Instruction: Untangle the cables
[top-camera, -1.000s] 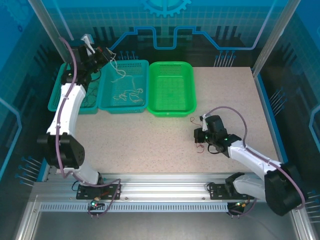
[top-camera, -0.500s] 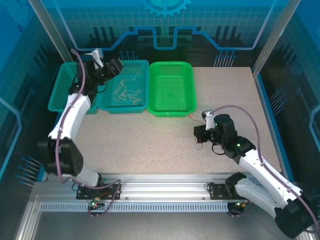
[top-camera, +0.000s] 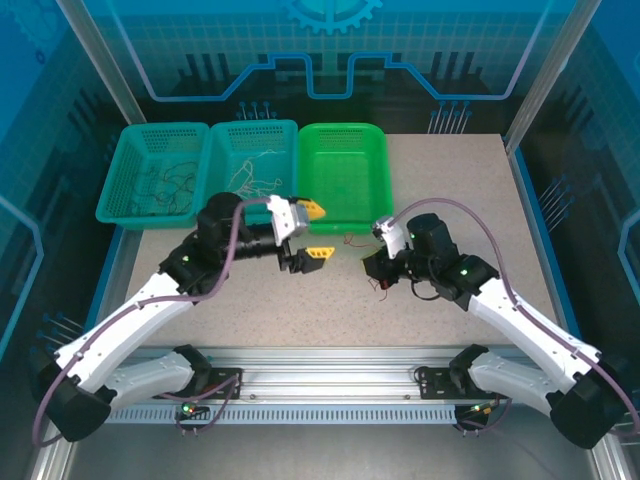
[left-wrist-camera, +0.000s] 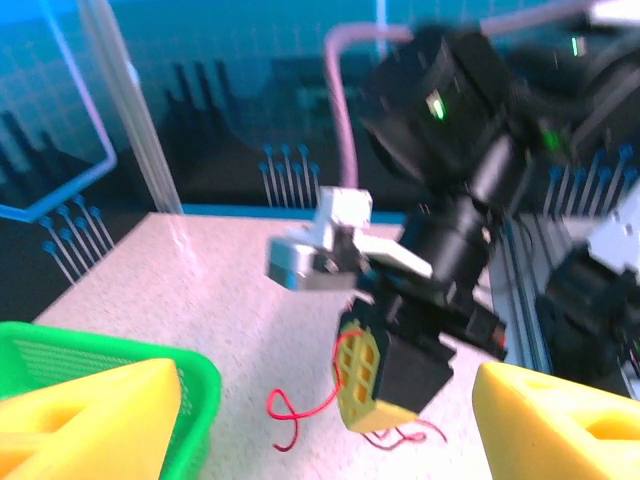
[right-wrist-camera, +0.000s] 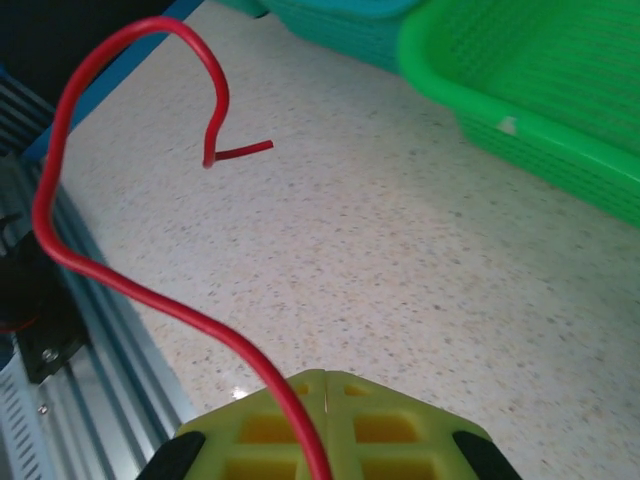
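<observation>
The right gripper (right-wrist-camera: 325, 398) is pinched tight on a red cable (right-wrist-camera: 222, 95) over the speckled table (top-camera: 450, 180), while the left gripper (top-camera: 316, 231) faces it, jaws spread wide and empty.

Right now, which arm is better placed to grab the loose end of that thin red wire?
Probably the left. The yellow-fingered left gripper stands open, facing the thin red wire. The right gripper is shut on that wire, so it is busy holding it.

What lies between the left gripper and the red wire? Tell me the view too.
Bare table: in the top view nothing lies between the open left gripper and the red wire pinched by the right gripper.
</observation>
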